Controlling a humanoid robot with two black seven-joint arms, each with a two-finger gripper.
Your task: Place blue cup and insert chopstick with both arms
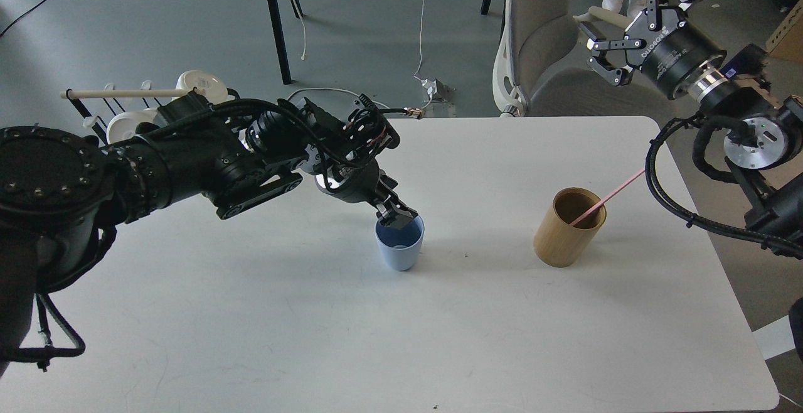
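Note:
The blue cup stands upright on the white table, a little left of the middle. My left gripper points down at the cup's far rim, its dark fingertips touching or just above it; I cannot tell the fingers apart. A pink chopstick leans to the right out of a tan wooden cylinder on the table's right side. My right gripper is open and empty, held high beyond the table's far right corner, well away from the chopstick.
A rack with white mugs and a pale wooden rod stands at the back left. A grey chair is behind the table under my right gripper. Cables lie on the floor.

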